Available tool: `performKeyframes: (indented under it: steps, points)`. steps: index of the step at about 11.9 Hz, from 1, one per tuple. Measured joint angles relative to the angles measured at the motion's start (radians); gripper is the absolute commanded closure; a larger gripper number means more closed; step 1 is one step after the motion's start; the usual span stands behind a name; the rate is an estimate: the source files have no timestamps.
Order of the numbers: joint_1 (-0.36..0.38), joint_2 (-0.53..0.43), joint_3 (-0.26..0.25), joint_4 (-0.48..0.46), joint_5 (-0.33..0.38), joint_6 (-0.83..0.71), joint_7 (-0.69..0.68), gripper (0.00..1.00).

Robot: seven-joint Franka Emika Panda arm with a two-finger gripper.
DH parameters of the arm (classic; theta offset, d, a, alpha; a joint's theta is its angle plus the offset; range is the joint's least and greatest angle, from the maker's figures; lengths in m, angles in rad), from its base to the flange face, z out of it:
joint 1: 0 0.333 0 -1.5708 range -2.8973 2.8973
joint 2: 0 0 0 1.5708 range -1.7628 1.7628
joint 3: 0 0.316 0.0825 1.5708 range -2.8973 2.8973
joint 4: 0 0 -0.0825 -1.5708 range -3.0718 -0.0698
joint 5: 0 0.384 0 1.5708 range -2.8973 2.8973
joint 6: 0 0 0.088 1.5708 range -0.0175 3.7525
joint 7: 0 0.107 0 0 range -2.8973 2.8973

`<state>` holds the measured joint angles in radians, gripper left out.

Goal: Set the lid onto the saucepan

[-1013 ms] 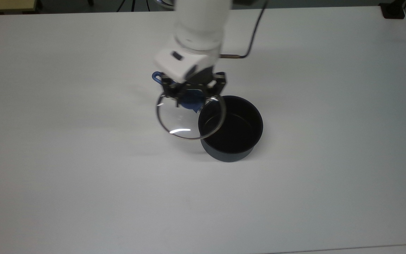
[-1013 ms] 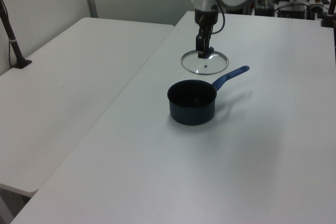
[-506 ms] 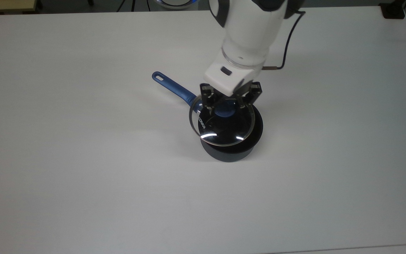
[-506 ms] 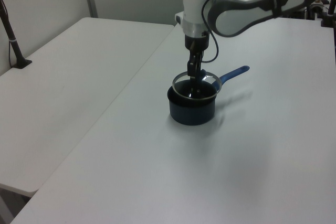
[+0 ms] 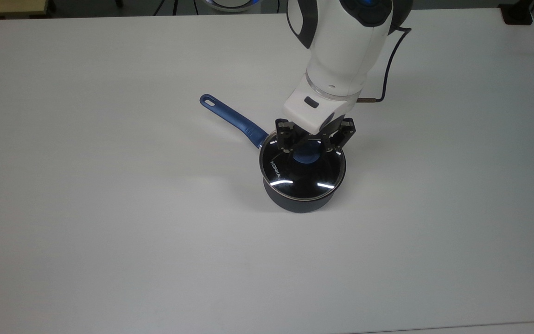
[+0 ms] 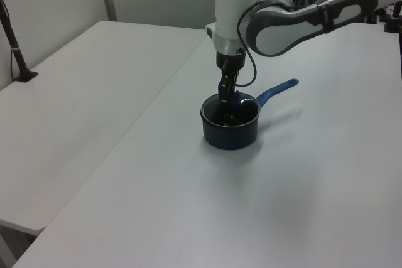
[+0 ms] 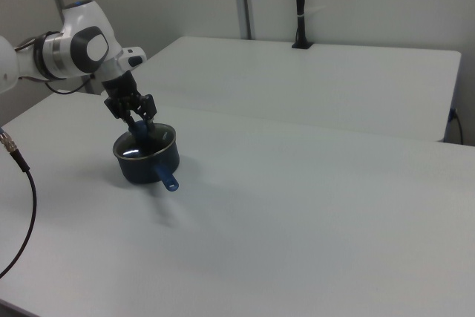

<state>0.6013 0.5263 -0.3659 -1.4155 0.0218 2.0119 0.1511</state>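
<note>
Top view reads lettering on the lid, sitting on the saucepan mid-counter; end effector pinches the knob; handle points toward the top view's upper left.

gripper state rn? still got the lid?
Gripper: shut on the lid by its blue knob; the lid sits on the saucepan.

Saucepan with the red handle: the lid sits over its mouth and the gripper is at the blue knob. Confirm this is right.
One thing is wrong: the handle is blue, not red. The top view shows the saucepan with a long blue handle pointing toward the top view's upper left. The rest stands: the lid covers the pan's mouth, and the gripper is at the lid's blue knob.
</note>
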Motion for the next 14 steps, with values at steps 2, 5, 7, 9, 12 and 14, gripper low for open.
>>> performKeyframes:
  steps: [2,5,7,9,12,14]
  points:
    - [0.005,0.008,0.0,0.002,0.0,0.006,0.018,0.0]
    - [0.005,0.013,0.0,0.004,0.0,0.006,0.026,0.0]
    - [-0.002,-0.001,-0.004,0.025,0.0,0.006,0.032,0.0]
    - [-0.04,-0.085,0.004,0.026,0.0,-0.024,0.032,0.0]
    - [-0.228,-0.274,0.118,-0.034,0.001,-0.161,0.03,0.0]
    - [-0.396,-0.371,0.202,-0.083,0.001,-0.277,-0.025,0.0]
